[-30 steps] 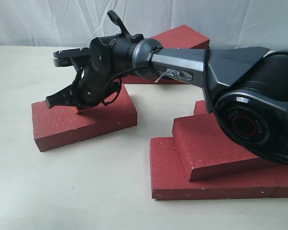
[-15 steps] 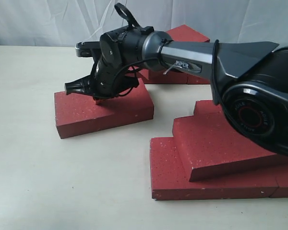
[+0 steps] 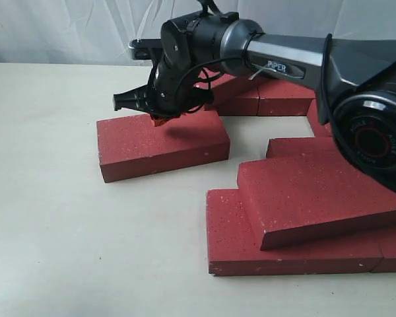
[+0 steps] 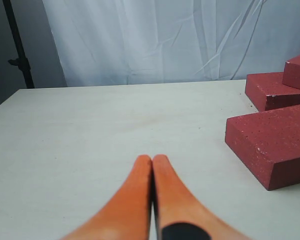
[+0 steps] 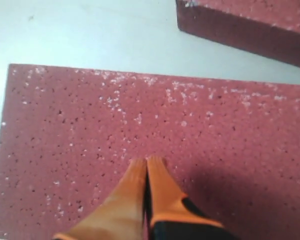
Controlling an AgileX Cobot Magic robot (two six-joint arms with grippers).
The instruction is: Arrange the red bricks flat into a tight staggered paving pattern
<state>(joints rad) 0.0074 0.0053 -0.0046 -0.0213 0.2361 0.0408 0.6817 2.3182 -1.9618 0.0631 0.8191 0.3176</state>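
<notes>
One red brick (image 3: 162,142) lies flat and apart on the table, left of the others. My right gripper (image 3: 160,119) is shut, and its orange fingertips (image 5: 137,167) are just above that brick's top face (image 5: 90,125), near its far long edge. More red bricks lie at the front right: a flat one (image 3: 234,244) with another (image 3: 303,191) leaning across it. Further bricks (image 3: 264,99) sit at the back behind the arm. My left gripper (image 4: 152,159) is shut and empty over bare table, with the nearest brick (image 4: 272,142) off to one side.
The right arm (image 3: 303,59) reaches across the back bricks and hides part of them. A white curtain (image 3: 66,30) hangs behind the table. The pale tabletop (image 3: 86,251) stretches to the left and front. A dark stand (image 4: 17,50) is at the table's far corner.
The right gripper has moved rightward and farther back, and the lone brick under its tips has slid right with it, closer to the other bricks.
</notes>
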